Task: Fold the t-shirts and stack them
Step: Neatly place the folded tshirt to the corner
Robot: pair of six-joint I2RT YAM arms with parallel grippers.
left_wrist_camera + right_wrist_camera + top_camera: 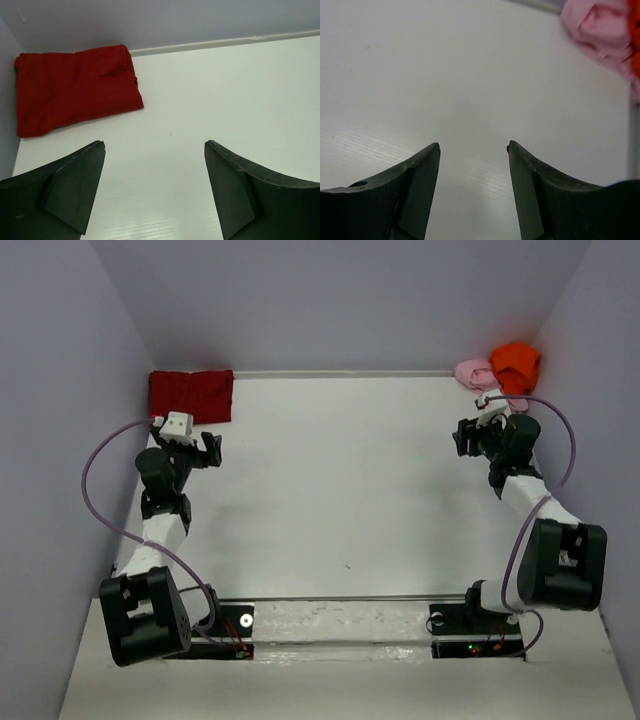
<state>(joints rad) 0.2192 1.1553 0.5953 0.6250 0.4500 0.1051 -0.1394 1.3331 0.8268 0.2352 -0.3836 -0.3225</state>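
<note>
The dark red t-shirt (pixel 191 395) lies folded in a rectangle at the far left corner; it also shows in the left wrist view (pixel 75 87). The orange t-shirt (pixel 516 364) and the pink t-shirt (pixel 473 372) sit bunched together in the far right corner; the pink one fills the right wrist view's top right (pixel 600 27). My left gripper (pixel 211 448) is open and empty, just in front of the red shirt (pixel 155 150). My right gripper (pixel 462 436) is open and empty, in front of the pink shirt (pixel 474 150).
The white table (pixel 340 490) is walled at the back and both sides. Purple cables loop off both arms. The arm bases stand at the near edge.
</note>
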